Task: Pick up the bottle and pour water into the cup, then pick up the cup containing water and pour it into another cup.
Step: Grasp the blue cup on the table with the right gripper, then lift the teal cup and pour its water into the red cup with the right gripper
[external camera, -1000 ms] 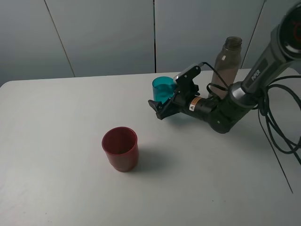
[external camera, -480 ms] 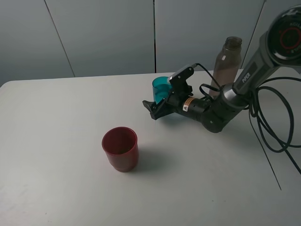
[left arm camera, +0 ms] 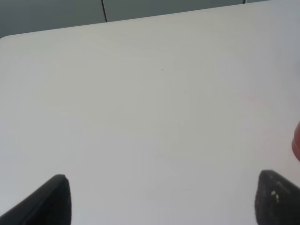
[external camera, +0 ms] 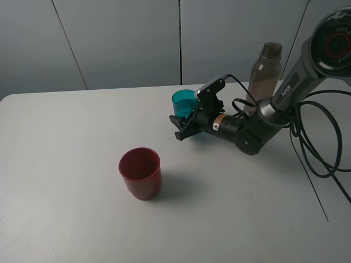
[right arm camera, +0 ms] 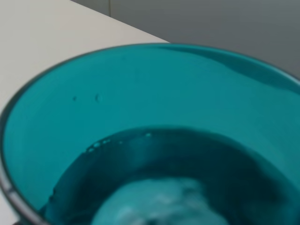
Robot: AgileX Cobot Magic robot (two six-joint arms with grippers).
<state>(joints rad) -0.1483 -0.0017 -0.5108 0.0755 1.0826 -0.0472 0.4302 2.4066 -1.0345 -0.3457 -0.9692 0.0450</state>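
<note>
The teal cup [external camera: 183,102] stands at the back of the table with water in it, and it fills the right wrist view [right arm camera: 150,140]. My right gripper [external camera: 184,118] reaches in from the right and is shut on the cup's lower part. The tall smoky bottle [external camera: 265,74] stands upright behind the right arm. The dark red cup [external camera: 140,172] stands apart, nearer the front and to the left; a sliver of it [left arm camera: 296,143] shows in the left wrist view. My left gripper [left arm camera: 161,201] hangs open over bare table, its fingertips [left arm camera: 51,199] far apart.
The white table [external camera: 66,153] ends at a grey wall behind the cups. Black cables [external camera: 318,148] hang from the right arm over the table's right edge.
My right gripper slid left around the teal cup and closed on it. The cup shifted slightly left. The bottle and the red cup stayed put.
</note>
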